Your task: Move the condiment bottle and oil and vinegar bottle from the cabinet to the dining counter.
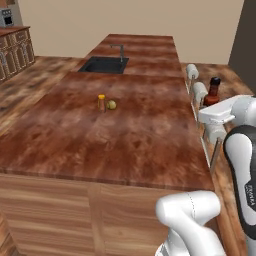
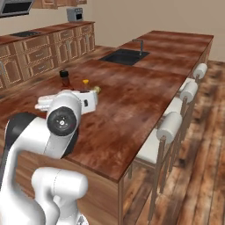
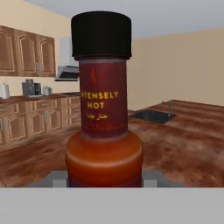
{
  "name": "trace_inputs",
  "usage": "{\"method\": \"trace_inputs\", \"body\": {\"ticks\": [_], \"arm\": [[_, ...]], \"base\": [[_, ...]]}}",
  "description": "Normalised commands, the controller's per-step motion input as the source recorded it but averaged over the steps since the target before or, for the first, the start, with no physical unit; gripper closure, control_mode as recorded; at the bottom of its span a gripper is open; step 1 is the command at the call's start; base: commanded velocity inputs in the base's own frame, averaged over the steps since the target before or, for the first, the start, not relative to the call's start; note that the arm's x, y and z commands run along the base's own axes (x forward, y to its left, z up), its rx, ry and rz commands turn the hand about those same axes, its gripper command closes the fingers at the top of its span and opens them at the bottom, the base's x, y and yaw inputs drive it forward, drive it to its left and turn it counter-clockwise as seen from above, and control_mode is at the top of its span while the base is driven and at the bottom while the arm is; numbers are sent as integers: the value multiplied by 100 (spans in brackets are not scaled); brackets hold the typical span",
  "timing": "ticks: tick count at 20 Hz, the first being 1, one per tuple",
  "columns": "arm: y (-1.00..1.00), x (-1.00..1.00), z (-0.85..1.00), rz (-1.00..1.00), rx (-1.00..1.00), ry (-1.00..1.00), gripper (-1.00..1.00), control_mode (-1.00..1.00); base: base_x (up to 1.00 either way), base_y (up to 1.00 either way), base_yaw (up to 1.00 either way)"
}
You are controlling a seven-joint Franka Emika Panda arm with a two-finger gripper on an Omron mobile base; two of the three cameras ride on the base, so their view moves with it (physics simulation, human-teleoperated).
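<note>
My gripper (image 3: 104, 176) is shut on the condiment bottle (image 3: 103, 113), a dark red-brown hot-sauce bottle with a dark cap and a label reading "hot". The bottle stands upright between the finger pads, which clasp its wide lower body. From the left base the condiment bottle (image 1: 214, 91) rises from the gripper (image 1: 212, 106) in the air near the right edge of the dining counter (image 1: 125, 135). From the right base the condiment bottle (image 2: 65, 79) shows above the white hand, over the dining counter (image 2: 132, 103). The oil and vinegar bottle is out of view.
A small orange jar (image 1: 101, 102) and a yellow-green fruit (image 1: 112, 104) sit mid-counter. A black sink (image 1: 104, 65) with a faucet lies farther back. Cushioned stools (image 2: 170, 126) line the counter's right side. Wooden wall cabinets (image 3: 22, 50) hang with shut doors; which one is the task's cabinet I cannot tell.
</note>
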Motion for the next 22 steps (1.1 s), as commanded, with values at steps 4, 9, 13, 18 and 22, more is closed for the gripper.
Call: {"method": "trace_inputs", "body": {"ticks": [4,9,13,18,22], "arm": [[-4,79,-53,11,6,0,100,-100],[0,67,-58,12,1,-2,100,-100],[-1,62,-63,13,0,0,100,-100],[-6,46,-63,13,0,0,100,-100],[-13,39,-44,9,-1,0,100,-100]], "base": [[0,0,0],[0,0,0],[0,0,0],[0,0,0],[0,0,0]]}}
